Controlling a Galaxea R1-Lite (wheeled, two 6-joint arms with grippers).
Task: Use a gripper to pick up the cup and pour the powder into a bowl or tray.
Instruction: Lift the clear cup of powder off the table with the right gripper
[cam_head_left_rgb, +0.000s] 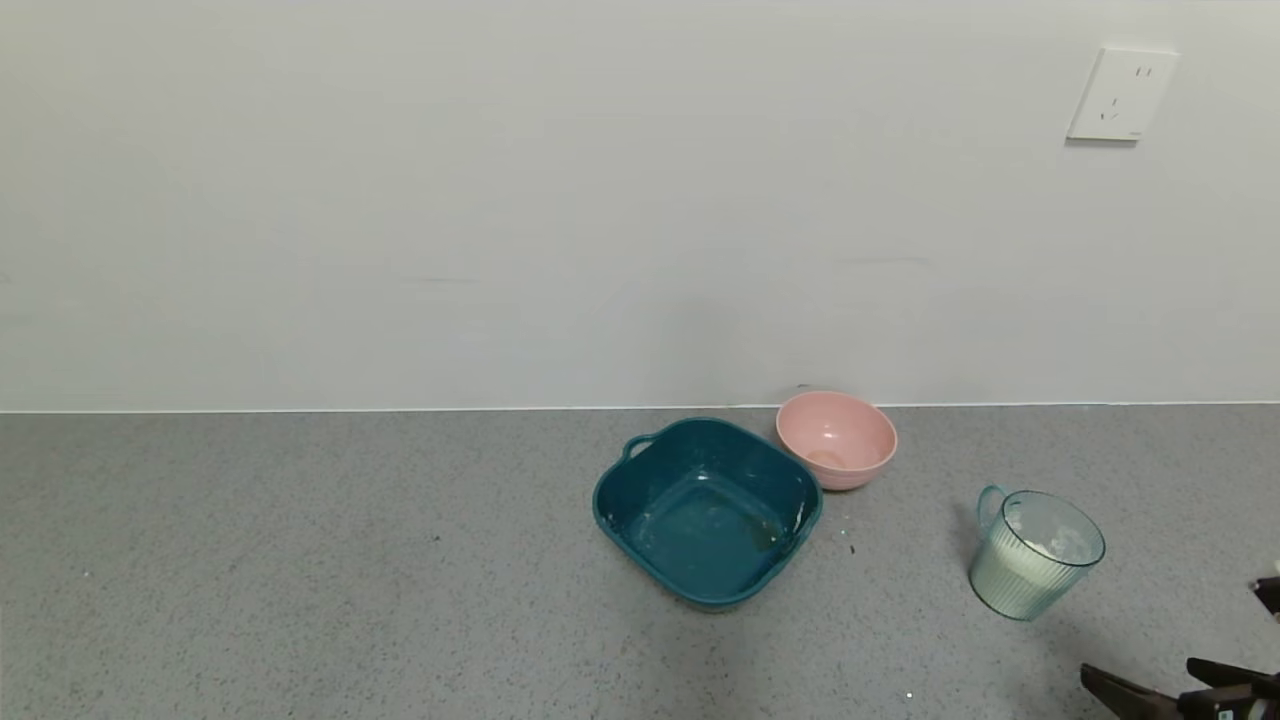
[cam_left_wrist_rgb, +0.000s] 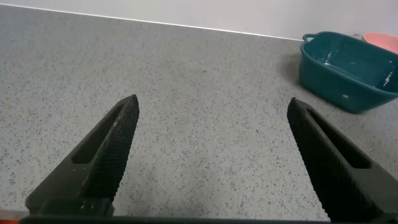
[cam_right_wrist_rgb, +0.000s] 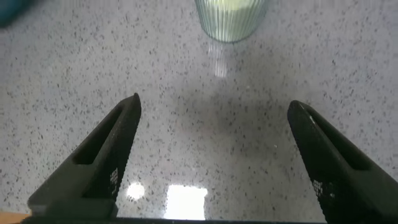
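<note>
While the cup (cam_head_left_rgb: 1035, 553) of powder (cam_head_left_rgb: 1040, 549) waits near the bench's right edge | right gripper (cam_right_wrist_rgb: 211, 155) wide open, lined up to grab | left gripper (cam_left_wrist_rgb: 211, 155) wide open, idle.

We see the ribbed blue-green cup (cam_head_left_rgb: 1035, 555) upright at lower right of the head view, white powder (cam_head_left_rgb: 1040, 550) heaped inside; the pale pink bowl (cam_head_left_rgb: 836, 438) sits upright near centre, well apart.
</note>
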